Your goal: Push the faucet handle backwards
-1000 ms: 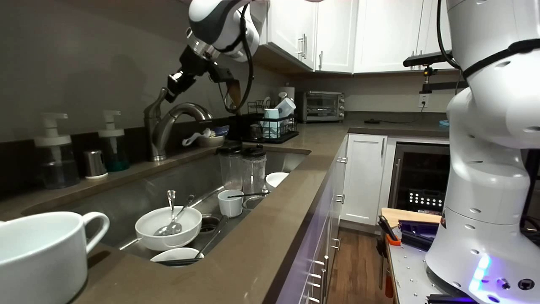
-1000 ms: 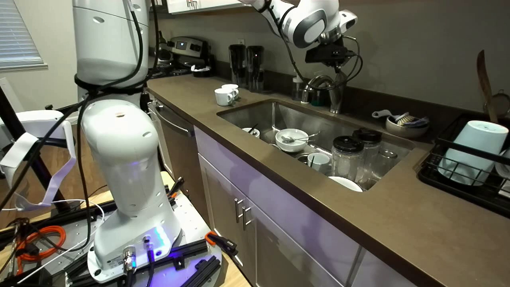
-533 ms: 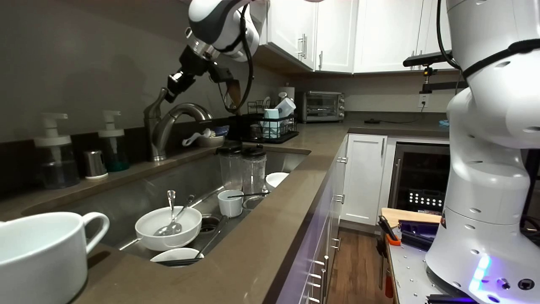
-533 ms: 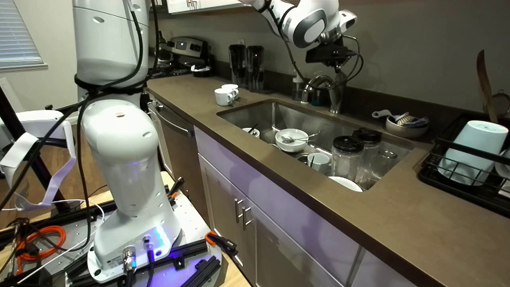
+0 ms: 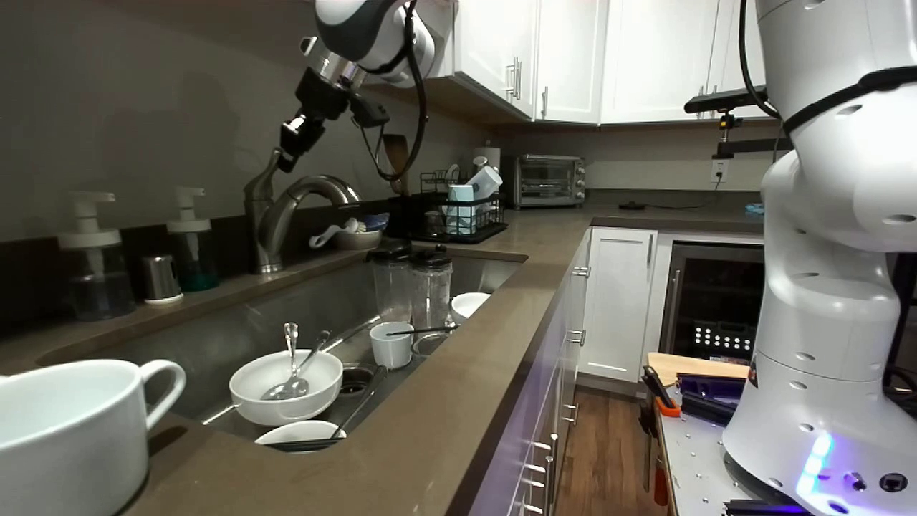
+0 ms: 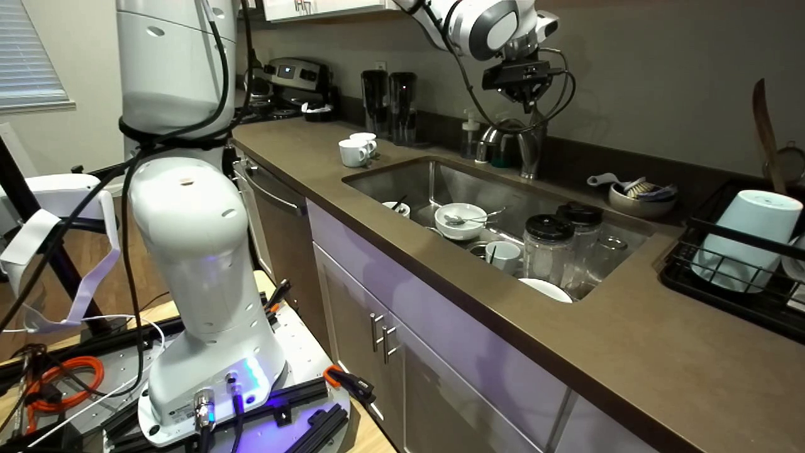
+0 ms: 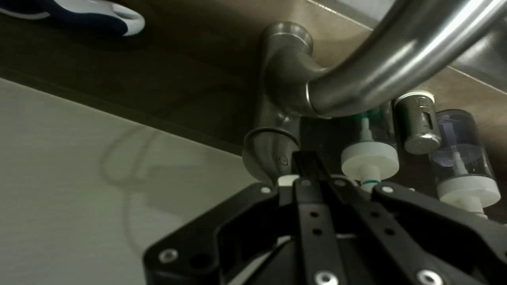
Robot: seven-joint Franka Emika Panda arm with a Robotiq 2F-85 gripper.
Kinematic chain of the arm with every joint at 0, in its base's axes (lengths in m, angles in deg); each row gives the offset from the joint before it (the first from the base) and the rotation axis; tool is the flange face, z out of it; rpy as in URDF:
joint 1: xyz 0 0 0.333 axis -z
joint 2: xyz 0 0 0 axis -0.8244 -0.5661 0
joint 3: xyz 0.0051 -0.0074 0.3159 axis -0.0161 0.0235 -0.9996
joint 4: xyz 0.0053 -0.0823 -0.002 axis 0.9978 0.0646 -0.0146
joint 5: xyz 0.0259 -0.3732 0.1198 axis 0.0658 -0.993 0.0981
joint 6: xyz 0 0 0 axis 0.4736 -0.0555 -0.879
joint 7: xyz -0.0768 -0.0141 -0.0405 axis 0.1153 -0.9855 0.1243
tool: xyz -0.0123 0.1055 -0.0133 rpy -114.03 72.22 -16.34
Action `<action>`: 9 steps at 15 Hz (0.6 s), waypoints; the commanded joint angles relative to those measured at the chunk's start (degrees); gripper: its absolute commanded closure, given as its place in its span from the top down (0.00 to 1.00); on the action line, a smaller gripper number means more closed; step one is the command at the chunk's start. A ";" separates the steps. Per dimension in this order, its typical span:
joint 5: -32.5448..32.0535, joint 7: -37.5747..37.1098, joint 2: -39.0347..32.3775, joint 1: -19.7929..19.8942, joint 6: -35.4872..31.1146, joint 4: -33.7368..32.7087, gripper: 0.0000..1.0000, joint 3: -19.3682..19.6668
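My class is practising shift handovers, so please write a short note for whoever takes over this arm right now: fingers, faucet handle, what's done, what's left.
Fingers: shut, at the upper end of the faucet handle; whether they touch it I can't tell.
Where: the handle is on top of the faucet body, slanting up to the same side as the spout.
Done: the fingers are in position by the handle; no completed push shows.
Left: push the handle backwards, likely toward the wall, then check its tilt and back away.
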 commanded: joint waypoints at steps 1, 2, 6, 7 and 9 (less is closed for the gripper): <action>-3.14 -2.13 -2.16 1.79 -0.18 -4.41 0.01 -2.55; -3.25 -2.06 -2.28 2.03 -1.11 -4.25 0.02 -2.89; -4.22 -2.69 -3.03 2.32 -3.57 -3.83 0.01 -3.29; -4.50 -2.76 -3.23 2.29 -4.55 -3.74 0.01 -3.35; -5.92 -3.49 -3.50 2.07 -6.11 -3.80 0.01 -3.10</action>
